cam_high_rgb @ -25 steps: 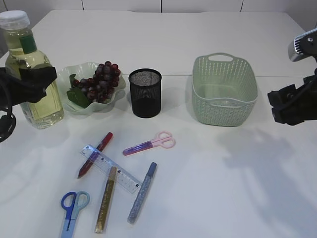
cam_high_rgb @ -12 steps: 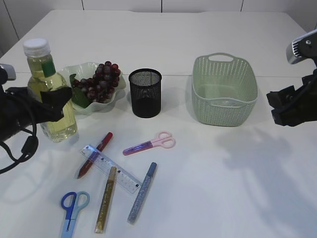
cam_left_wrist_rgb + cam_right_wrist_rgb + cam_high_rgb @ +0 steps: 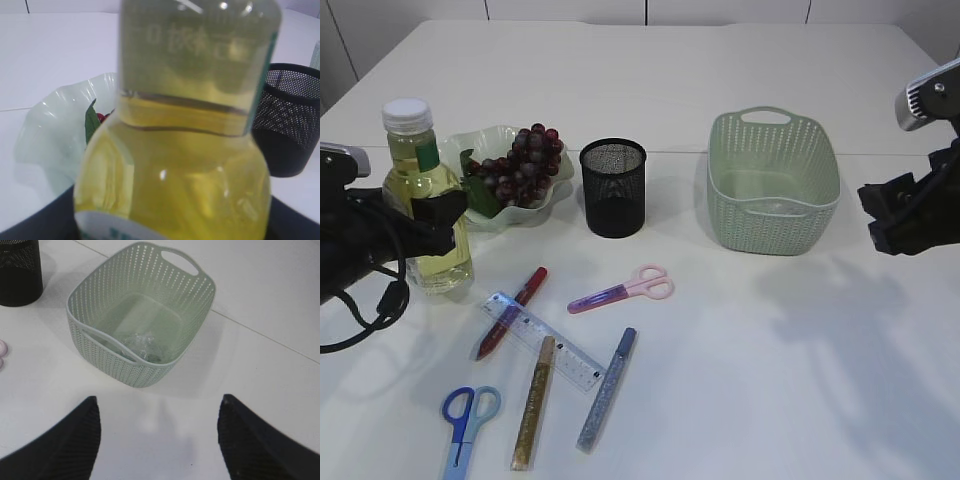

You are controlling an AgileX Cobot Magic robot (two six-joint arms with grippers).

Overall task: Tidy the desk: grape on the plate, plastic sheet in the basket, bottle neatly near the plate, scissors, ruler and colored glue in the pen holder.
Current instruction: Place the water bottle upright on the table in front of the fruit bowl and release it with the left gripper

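My left gripper (image 3: 432, 218) is shut on the bottle (image 3: 424, 215), which holds yellow liquid and stands upright just left of the plate (image 3: 552, 190). The grapes (image 3: 523, 165) lie on that plate. In the left wrist view the bottle (image 3: 180, 150) fills the middle. The black mesh pen holder (image 3: 613, 187) stands right of the plate. In front lie the ruler (image 3: 545, 340), red glue (image 3: 512, 311), gold glue (image 3: 534, 402), glitter glue (image 3: 607, 388), blue scissors (image 3: 468, 420) and pink scissors (image 3: 625, 289). The plastic sheet (image 3: 142, 345) lies in the green basket (image 3: 105, 360). My right gripper (image 3: 157, 410) is open and empty.
The basket (image 3: 773, 180) stands right of the middle, and my right gripper (image 3: 892, 215) hovers to its right. The pen holder's edge shows in the left wrist view (image 3: 290, 125) and the right wrist view (image 3: 17, 275).
My left gripper has carried the bottle rightwards from the table's left edge and lowered it beside the plate. The right arm has not moved.
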